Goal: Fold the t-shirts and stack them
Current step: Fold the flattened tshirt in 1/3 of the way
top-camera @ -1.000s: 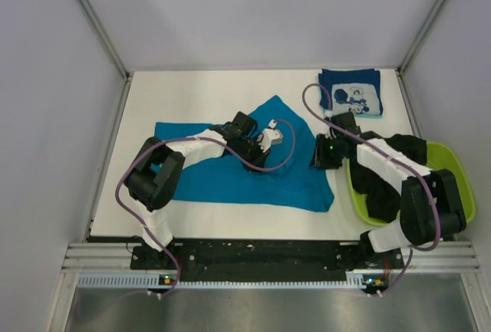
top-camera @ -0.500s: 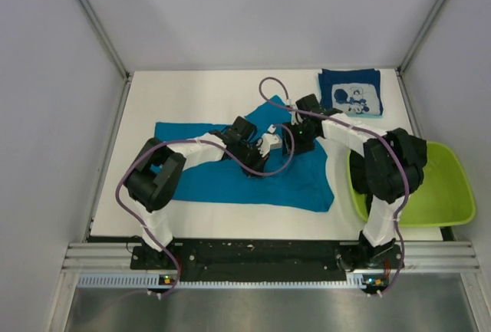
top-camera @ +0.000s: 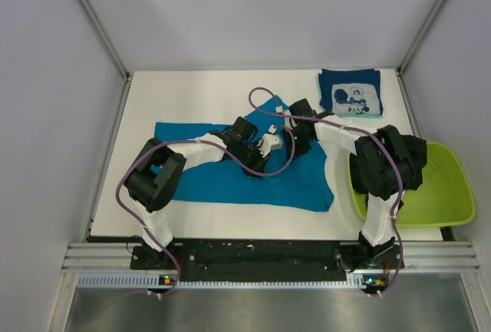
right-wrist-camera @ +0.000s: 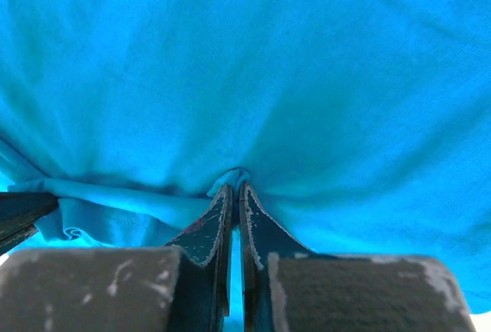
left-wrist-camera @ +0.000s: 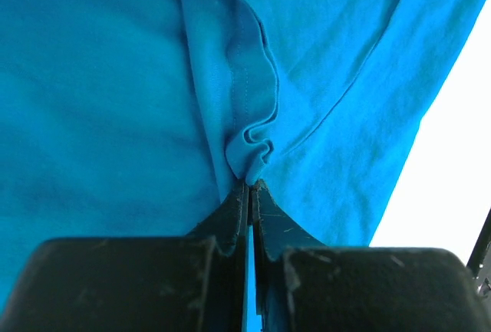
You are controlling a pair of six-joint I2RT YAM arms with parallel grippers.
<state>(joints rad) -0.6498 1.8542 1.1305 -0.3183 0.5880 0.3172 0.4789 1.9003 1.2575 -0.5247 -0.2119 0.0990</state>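
A teal-blue t-shirt (top-camera: 230, 182) lies spread out on the white table. My left gripper (top-camera: 265, 148) sits near its middle and is shut on a small bunched ridge of the teal cloth (left-wrist-camera: 249, 159). My right gripper (top-camera: 294, 146) is close beside it on the right, shut on a pinch of the same shirt (right-wrist-camera: 234, 179). A folded navy t-shirt (top-camera: 350, 92) with white cartoon print lies at the back right. A black t-shirt (top-camera: 416, 148) hangs over the basin's back rim, partly hidden by my right arm.
The lime-green basin (top-camera: 453, 198) stands at the right, near the table's front edge. Grey walls close in the table on the left, back and right. Purple cables loop above both wrists.
My right arm has swung left from beside the basin onto the teal t-shirt, and its jaws have shut on the cloth. The left gripper has held its place and grip.
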